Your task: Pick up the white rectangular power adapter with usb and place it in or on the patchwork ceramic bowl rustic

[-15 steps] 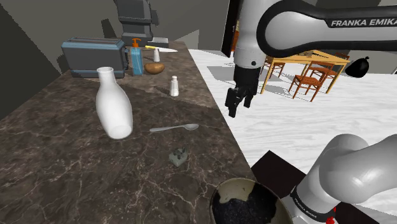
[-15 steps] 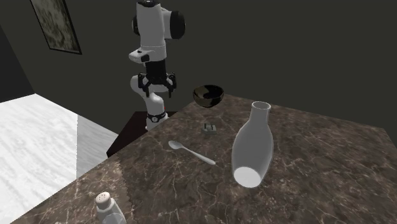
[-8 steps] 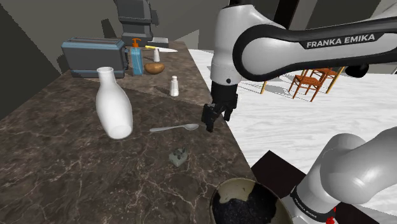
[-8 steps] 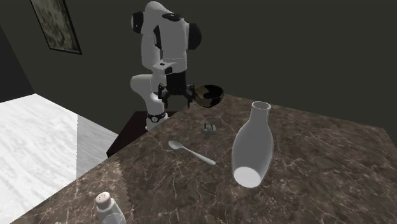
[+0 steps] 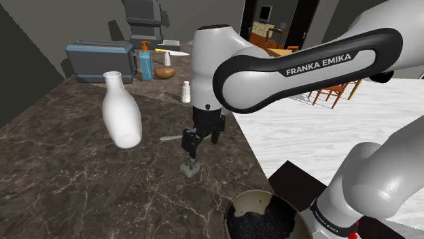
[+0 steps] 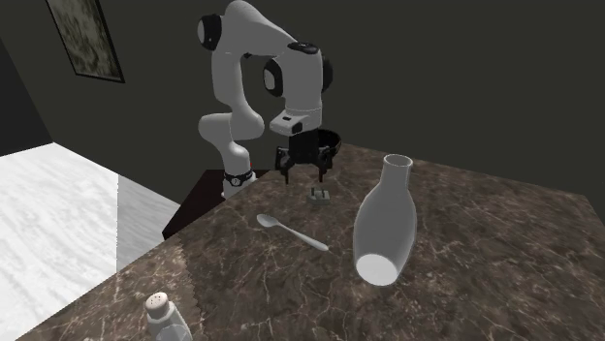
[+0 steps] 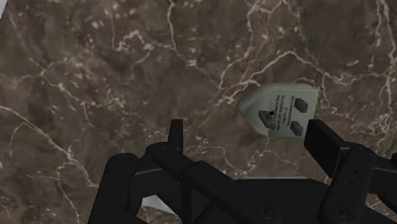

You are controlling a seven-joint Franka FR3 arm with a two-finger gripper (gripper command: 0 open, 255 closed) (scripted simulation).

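Observation:
The power adapter [image 5: 191, 168] is a small pale grey-green block with dark prongs. It lies on the dark marble counter [image 5: 61, 176], between the spoon and the bowl. My gripper [image 5: 191, 147] hangs just above it, open, with nothing between its fingers. In the wrist view the adapter [image 7: 280, 109] lies close to one finger [image 7: 323, 140], off to the side of the gripper [image 7: 249, 137] centre. The bowl [image 5: 245, 199] has a tan rim and a dark speckled inside. It stands at the counter's near end by the stand. In the second exterior view the bowl [image 6: 335, 143] shows behind the gripper [image 6: 303, 173], and the adapter [image 6: 319, 195] lies below it.
A white vase [image 5: 121, 112] stands to the shoulder view's left of the adapter, and a spoon [image 6: 289, 232] lies behind the adapter. A salt shaker [image 5: 185, 92], a blue soap dispenser [image 5: 145, 62] and a grey toaster [image 5: 100, 60] sit farther back. The counter edge [image 5: 239, 139] runs just right of the gripper.
The arm has swung from over the white floor beyond the counter edge to over the counter, and has come down above the adapter. The gripper stayed open.

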